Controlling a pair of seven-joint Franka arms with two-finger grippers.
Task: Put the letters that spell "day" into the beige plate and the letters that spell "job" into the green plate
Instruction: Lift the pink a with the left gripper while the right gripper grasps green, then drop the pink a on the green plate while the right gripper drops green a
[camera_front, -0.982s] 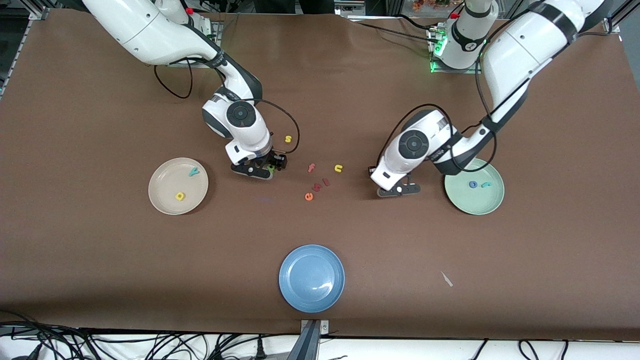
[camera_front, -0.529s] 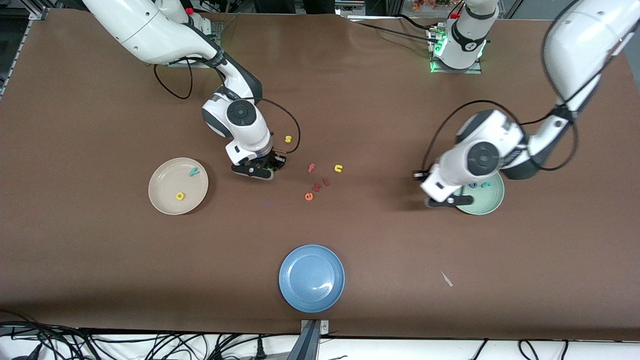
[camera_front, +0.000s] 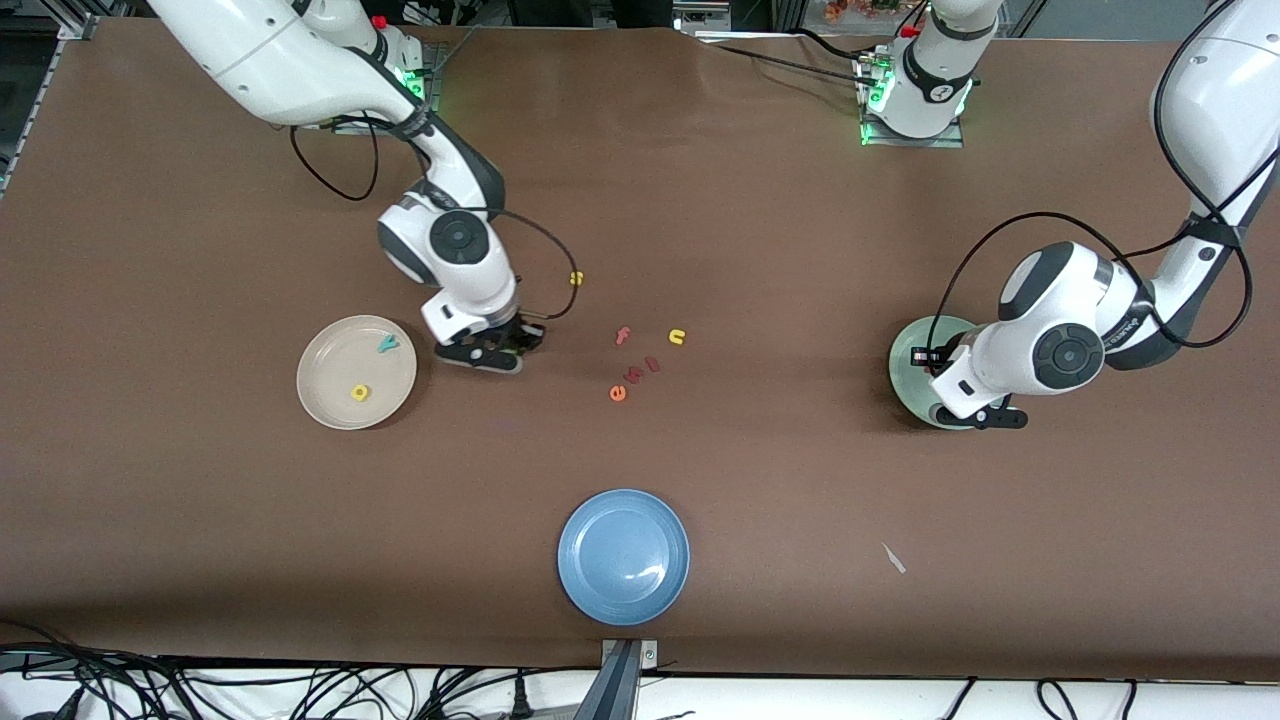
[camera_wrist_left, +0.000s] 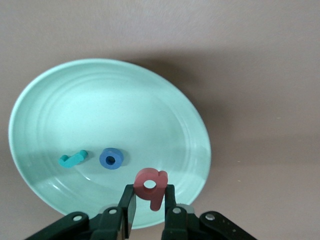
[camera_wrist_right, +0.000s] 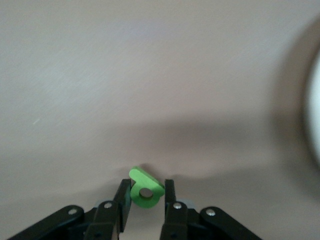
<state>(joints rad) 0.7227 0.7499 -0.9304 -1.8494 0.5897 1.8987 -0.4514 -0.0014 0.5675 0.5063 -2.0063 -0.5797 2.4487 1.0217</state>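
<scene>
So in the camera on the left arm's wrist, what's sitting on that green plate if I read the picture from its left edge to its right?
Teal hooked "j" → blue ring "o" → salmon-red "b", which is not lying on the green plate but gripped in the left gripper's fingers above it.

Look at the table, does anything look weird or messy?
Nothing is spilled or broken. One small pale scrap lies alone on the brown table, nearer the camera than the green plate. It isn't a letter, so it looks out of place.
</scene>
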